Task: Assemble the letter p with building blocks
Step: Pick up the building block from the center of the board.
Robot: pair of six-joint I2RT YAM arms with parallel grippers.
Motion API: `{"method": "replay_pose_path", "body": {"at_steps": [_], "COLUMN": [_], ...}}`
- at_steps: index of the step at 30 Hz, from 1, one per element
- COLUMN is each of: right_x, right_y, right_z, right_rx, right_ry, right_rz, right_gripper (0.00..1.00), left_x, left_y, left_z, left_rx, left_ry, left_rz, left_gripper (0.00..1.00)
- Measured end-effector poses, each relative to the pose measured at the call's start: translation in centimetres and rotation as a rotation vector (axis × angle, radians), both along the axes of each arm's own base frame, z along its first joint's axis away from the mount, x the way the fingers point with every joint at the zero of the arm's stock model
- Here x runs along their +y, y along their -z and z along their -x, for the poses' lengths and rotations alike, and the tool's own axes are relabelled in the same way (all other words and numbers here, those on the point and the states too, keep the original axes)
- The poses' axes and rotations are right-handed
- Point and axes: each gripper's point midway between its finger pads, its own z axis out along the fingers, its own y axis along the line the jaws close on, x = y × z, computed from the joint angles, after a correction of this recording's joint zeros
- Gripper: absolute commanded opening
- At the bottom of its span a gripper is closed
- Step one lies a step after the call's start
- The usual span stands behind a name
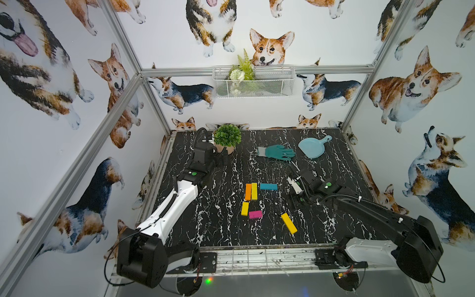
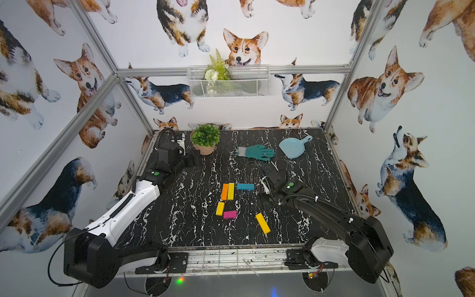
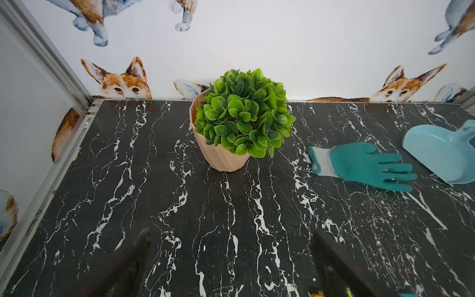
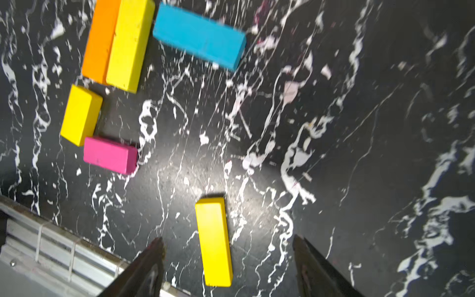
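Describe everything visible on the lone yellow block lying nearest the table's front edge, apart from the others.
The lone yellow block is a solid, matte, flat rectangular bar, seemingly painted wood, with crisp edges. It lies flat on the black marbled table, angled diagonally, apart from the other blocks. Nothing but the table touches it.

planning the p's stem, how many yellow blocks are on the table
3. The first yellow block lies flush against the orange block; the second yellow block sits nearer the robot, beside the magenta block; the third yellow block lies alone, angled. None looks hidden.
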Motion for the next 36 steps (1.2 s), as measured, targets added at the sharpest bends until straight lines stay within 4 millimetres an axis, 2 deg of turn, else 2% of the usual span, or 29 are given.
{"method": "replay_pose_path", "body": {"at_steps": [8,14,20,24,30,32,36], "right_x": [0.2,0.2,0.0,0.1,0.2,0.2,0.6], "right_y": [2.9,4.4,6.5,7.4,7.7,7.7,7.6], "right_z": [3.9,4.8,5.9,6.1,5.8,5.7,5.3], "right_rx": [0.101,0.141,0.193,0.21,0.201,0.196,0.192], "right_ry": [-0.037,-0.026,-0.033,-0.035,-0.034,-0.032,-0.03], "right_rz": [0.066,0.102,0.157,0.181,0.196,0.202,0.208], "right_gripper": [0.7,0.7,0.67,0.64,0.49,0.47,0.43], "left_x": [-0.3,-0.1,1.8,2.2,1.9,1.8,1.8], "left_y": [0.8,1.6,2.4,2.4,2.6,2.6,4.0], "left_z": [0.3,0.9,1.1,1.2,1.2,1.2,1.5], "left_rx": [0.021,0.038,0.049,0.047,0.052,0.051,0.075], "left_ry": [0.01,0.017,-0.019,-0.021,-0.01,-0.004,-0.006], "left_rz": [0.019,0.029,0.088,0.121,0.142,0.146,0.149], "left_gripper": [1.0,1.0,1.0,1.0,1.0,1.0,1.0]}}
